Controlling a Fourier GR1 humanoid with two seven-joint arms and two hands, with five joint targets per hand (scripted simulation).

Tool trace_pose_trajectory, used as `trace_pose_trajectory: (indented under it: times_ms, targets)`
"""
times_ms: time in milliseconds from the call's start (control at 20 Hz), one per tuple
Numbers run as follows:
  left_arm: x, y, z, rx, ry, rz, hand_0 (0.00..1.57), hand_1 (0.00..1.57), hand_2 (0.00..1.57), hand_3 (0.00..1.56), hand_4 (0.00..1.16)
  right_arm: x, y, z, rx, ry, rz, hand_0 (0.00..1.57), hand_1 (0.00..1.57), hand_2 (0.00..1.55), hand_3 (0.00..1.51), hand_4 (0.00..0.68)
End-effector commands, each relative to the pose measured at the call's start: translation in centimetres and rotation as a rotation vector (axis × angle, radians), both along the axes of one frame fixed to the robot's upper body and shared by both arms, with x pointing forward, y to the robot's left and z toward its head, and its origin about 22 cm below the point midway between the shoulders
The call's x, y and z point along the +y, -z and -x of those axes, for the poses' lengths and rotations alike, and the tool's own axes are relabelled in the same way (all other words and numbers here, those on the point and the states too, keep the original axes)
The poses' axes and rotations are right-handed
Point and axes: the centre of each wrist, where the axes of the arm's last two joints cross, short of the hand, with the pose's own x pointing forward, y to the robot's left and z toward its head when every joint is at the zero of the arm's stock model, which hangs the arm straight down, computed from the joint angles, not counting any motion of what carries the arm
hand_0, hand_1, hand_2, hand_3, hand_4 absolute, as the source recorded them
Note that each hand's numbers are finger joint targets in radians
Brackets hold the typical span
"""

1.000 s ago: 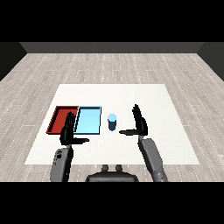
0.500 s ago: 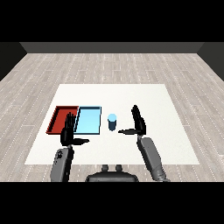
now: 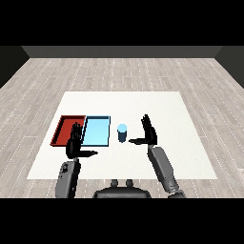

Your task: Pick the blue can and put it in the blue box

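1. The can (image 3: 122, 132) stands upright on the table (image 3: 190, 143), just right of the blue tray (image 3: 96, 131).
2. Your right hand (image 3: 148, 132) is spread, thumb toward the can, beside it but not touching: set up for a side grasp.
3. Left hand (image 3: 75, 144) is spread, idle, at the near edge of the trays.
4. Red tray (image 3: 68, 129) sits far left; ignore it.

No text, label, brand, number or sign can be read anywhere. The blue can (image 3: 122, 132), the red tray (image 3: 62, 129), the light blue tray (image 3: 96, 131) and the white table (image 3: 190, 143) all show plain, unmarked surfaces.
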Motion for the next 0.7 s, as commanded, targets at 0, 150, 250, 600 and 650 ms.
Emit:
trace_pose_trajectory:
  times_ms: [0, 150, 250, 600, 650]
  targets:
    - [-0.1, 1.4, -1.6, -0.002, 0.003, -0.015, 0.00, 0.00, 0.00, 0.00, 0.00, -0.7, 1.4, 0.1, 0.043, 0.004, -0.010, 0.00, 0.00, 0.00, 0.00, 0.000]
    - [-0.1, -2.1, 0.7, -0.007, 0.014, 0.023, 0.00, 0.00, 0.00, 0.00, 0.00, 1.2, 1.7, -2.7, 0.069, 0.003, -0.030, 0.00, 0.00, 0.00, 0.00, 0.000]
    - [-0.3, -1.1, -1.6, -0.010, -0.035, 0.009, 0.00, 0.00, 0.00, 0.00, 0.00, 2.2, 2.9, -0.8, 0.070, 0.021, -0.017, 0.00, 0.00, 0.00, 0.00, 0.000]
    - [-0.4, -0.7, -1.2, -0.026, -0.022, 0.036, 0.00, 0.00, 0.00, 0.00, 0.00, 2.5, 2.3, 0.3, 0.110, 0.015, -0.035, 0.00, 0.00, 0.00, 0.00, 0.000]
    - [-0.5, -0.4, 0.9, -0.016, -0.007, 0.044, 0.00, 0.00, 0.00, 0.00, 0.00, 4.0, 2.9, -2.4, 0.121, 0.022, -0.026, 0.00, 0.00, 0.00, 0.00, 0.000]
